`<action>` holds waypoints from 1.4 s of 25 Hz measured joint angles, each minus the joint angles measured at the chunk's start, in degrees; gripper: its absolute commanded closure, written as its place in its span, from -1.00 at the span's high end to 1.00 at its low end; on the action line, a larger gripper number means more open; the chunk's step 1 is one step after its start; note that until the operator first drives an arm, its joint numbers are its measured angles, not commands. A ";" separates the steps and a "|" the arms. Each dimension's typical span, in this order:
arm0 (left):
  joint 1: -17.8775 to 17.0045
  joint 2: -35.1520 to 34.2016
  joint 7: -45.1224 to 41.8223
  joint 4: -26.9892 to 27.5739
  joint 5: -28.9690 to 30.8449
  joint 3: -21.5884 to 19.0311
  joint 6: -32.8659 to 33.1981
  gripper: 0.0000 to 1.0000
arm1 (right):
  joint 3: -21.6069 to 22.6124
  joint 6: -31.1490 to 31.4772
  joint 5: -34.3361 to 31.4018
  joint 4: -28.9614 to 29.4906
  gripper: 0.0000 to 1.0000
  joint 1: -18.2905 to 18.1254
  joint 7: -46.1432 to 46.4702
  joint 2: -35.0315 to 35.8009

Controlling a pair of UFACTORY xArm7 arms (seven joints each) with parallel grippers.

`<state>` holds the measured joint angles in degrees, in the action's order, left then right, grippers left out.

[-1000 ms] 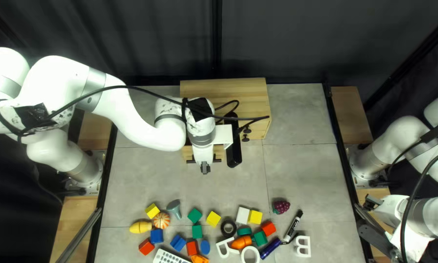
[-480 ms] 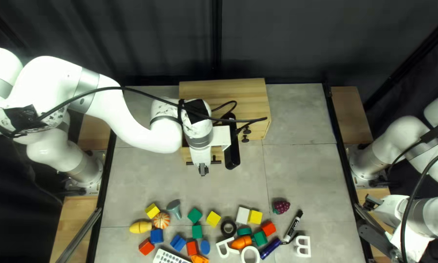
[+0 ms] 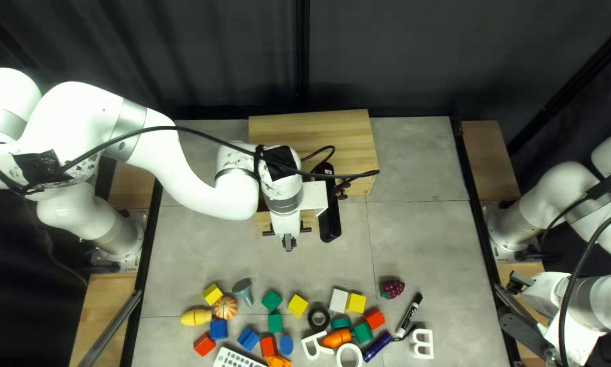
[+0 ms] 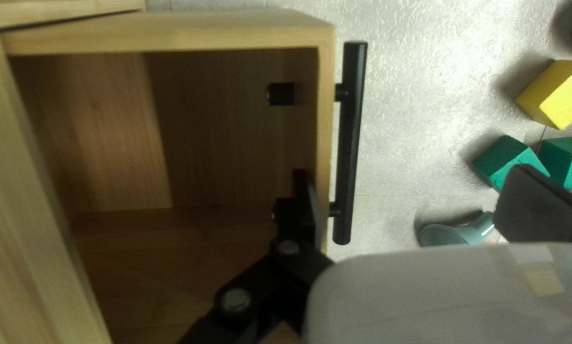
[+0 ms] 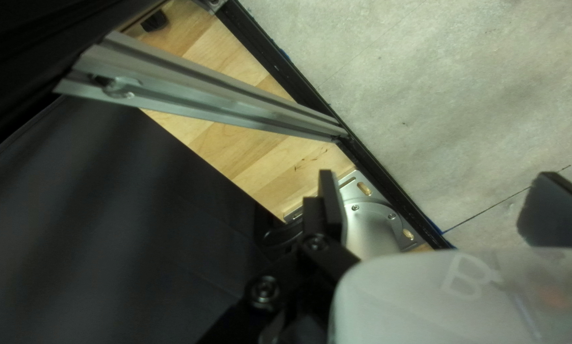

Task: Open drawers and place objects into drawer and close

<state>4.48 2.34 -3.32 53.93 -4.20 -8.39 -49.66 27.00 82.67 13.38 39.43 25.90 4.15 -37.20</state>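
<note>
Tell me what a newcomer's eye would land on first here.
Probably the left arm, big and white, reaching across the wooden cabinet in the top left view. Then the coloured blocks scattered toward that view's bottom. In the left wrist view, the open drawer stands out, the left pincer open across its front.

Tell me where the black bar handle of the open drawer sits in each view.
Top left view: the handle near the centre, partly hidden by the left arm.
Left wrist view: ahead of the left end effector, along the open drawer's front.
Right wrist view: not in it.
Shared landmark: the grey-green funnel, in the top left and left wrist views only.
</note>
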 measured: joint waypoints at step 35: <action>-1.79 -1.65 -4.28 2.92 2.24 -1.61 -5.06 1.00 | 0.00 0.00 0.00 0.00 1.00 0.00 0.00 0.00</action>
<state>2.68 0.69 -7.60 56.85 -1.96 -10.00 -54.72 27.00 82.67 13.38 39.43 25.90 4.15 -37.20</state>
